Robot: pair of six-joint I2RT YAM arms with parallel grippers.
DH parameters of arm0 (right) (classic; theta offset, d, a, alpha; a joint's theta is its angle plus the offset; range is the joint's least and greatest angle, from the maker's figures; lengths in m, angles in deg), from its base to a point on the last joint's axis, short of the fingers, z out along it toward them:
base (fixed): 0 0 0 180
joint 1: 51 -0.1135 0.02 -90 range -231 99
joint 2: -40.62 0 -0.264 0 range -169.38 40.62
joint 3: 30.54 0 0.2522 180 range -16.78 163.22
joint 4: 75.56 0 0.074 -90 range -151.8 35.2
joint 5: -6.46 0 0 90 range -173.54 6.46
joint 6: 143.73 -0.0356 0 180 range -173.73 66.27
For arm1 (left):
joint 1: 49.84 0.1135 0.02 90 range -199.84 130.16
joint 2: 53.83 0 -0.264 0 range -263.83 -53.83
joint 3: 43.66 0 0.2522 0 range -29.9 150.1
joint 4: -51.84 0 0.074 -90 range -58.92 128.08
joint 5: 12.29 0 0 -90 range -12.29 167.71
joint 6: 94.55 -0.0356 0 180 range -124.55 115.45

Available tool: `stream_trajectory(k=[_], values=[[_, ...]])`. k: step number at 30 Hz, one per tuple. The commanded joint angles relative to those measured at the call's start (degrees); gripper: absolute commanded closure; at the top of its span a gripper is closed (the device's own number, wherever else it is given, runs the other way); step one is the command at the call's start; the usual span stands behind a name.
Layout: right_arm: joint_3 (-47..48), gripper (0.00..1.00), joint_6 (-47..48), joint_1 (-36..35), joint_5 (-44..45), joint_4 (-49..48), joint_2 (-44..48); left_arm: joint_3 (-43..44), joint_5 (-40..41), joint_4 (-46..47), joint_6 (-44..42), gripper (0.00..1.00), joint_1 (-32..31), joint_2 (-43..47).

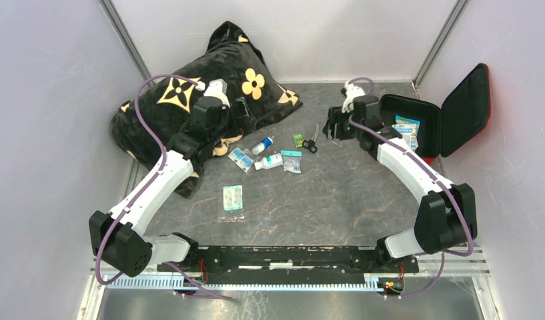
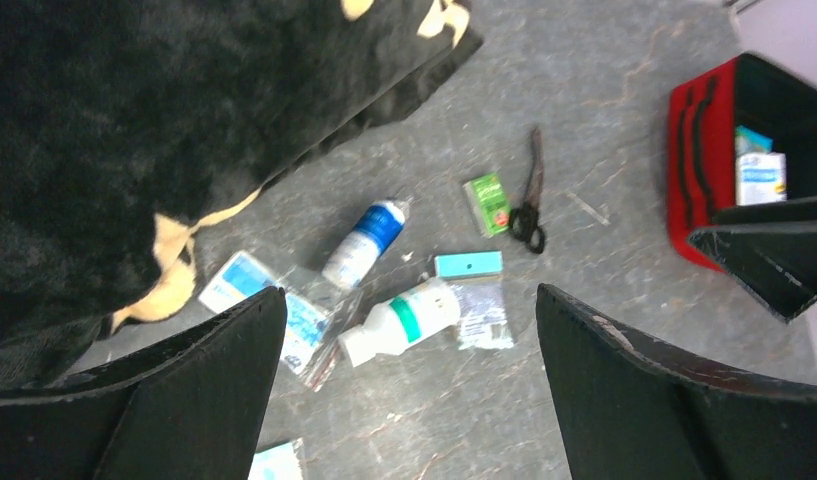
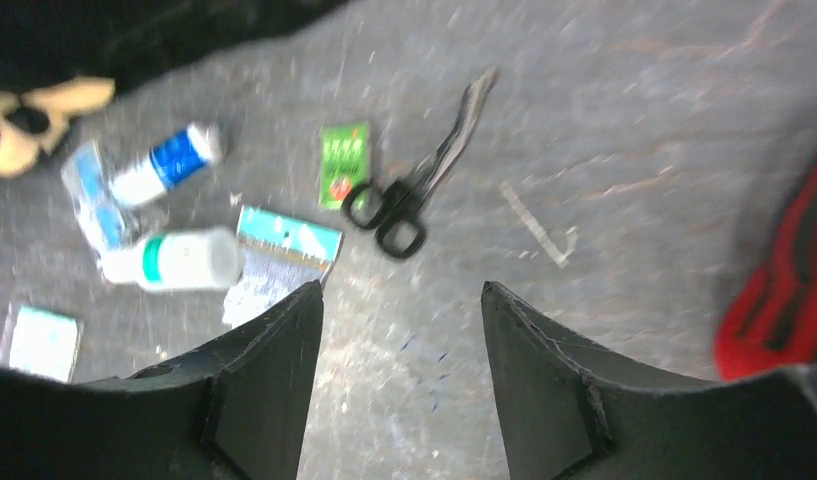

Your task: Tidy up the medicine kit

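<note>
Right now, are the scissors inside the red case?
No, the scissors lie on the table, outside the open medicine kit.

A black plush pillow (image 1: 179, 93) with gold flower and star motifs lies slumped at the far left of the grey mottled table (image 1: 323, 200) – its upper end reaches into the back-left corner, against a pale wall (image 1: 49, 100). Metal corner posts (image 1: 126, 40) rise at the back, and a slotted metal strip (image 1: 289, 283) runs along the near edge.
</note>
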Motion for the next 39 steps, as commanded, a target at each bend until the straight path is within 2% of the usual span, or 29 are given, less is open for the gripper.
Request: stream_trajectory(k=[1, 7, 13, 26, 35, 39], values=[[-4.6, 0.34, -3.4, -5.4, -0.8, -4.7, -1.5, -3.2, 1.5, -0.4, -4.5, 0.00, 0.0, 0.5], [-7.1, 0.35, -4.5, -11.4, -4.4, -7.3, -7.2, -5.3, -2.1, -0.4, -4.8, 0.00, 0.0, 1.9], [-7.8, 0.33, -5.9, -13.8, -6.0, -9.4, -11.5, -8.9, -4.1, -0.1, -1.5, 0.00, 0.1, 3.2], [-7.0, 0.33, -8.3, -14.1, -7.2, -12.7, -19.0, -13.6, -5.5, 1.2, 0.5, 0.00, 0.1, 4.3], [-5.5, 0.37, -8.4, -14.5, -9.6, -13.2, -23.0, -13.2, -5.8, 1.3, 0.4, 0.00, 0.1, 3.7], [-5.2, 0.42, -8.5, -14.5, -10.0, -13.2, -24.3, -13.1, -5.7, 1.2, 0.4, 0.00, 0.1, 3.4]])
